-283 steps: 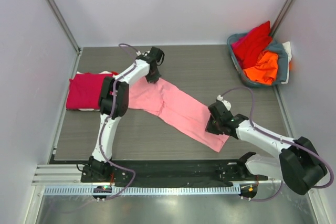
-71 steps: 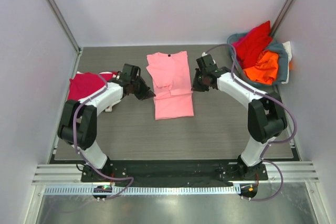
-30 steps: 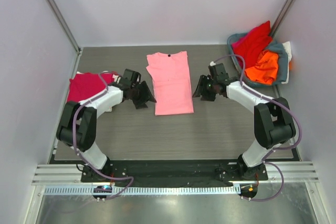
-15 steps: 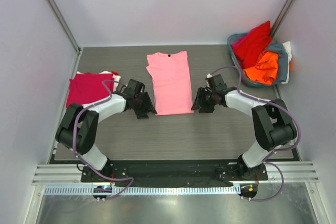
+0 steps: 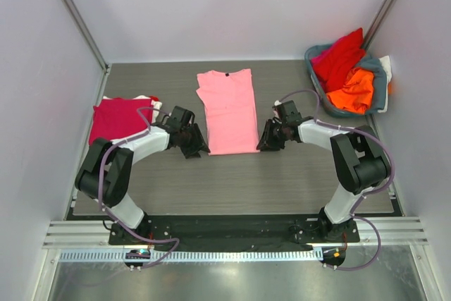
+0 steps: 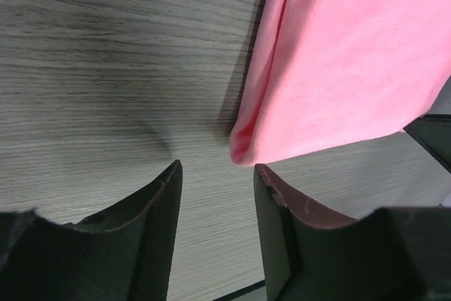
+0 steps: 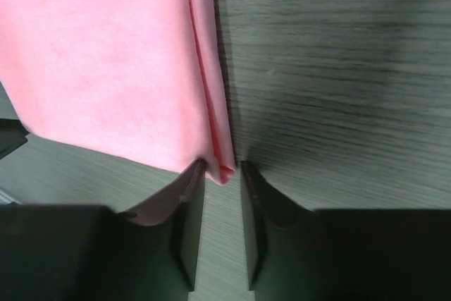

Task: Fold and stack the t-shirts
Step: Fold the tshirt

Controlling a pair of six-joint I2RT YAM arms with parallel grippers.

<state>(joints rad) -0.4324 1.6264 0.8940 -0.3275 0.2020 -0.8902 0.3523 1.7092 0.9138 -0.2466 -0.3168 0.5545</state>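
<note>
Top external view shows the light pink t-shirt (image 5: 229, 111) lying flat on the table (image 5: 282, 174), already narrowed into a long strip with its collar at the far end. The folded crimson shirt (image 5: 116, 121) lies well to its left. The grey-blue basket (image 5: 316, 79), holding the red (image 5: 342, 54) and orange (image 5: 352, 89) shirts, stands well off to its far right.

The left gripper (image 6: 215, 174) sits at the pink shirt's near left corner with its jaws spread. The rolled corner lies just ahead of the gap, with nothing pinched. The right gripper (image 7: 223, 174) is at the near right corner. Its jaws are only narrowly apart and straddle the doubled side edge, and I see no firm clamp on the cloth.

The shirt looks light, limp and not at all fragile. It will sag wherever it is unsupported and probably slides easily over the smooth wood-grain. The side edges are stacked layers, so a shallow bite may catch only the top ply and let the tucked sleeve spill out. The best hold seems to be at both near hem corners, deep enough to trap every layer. Both corners should then be lifted evenly to keep the hem taut.
</note>
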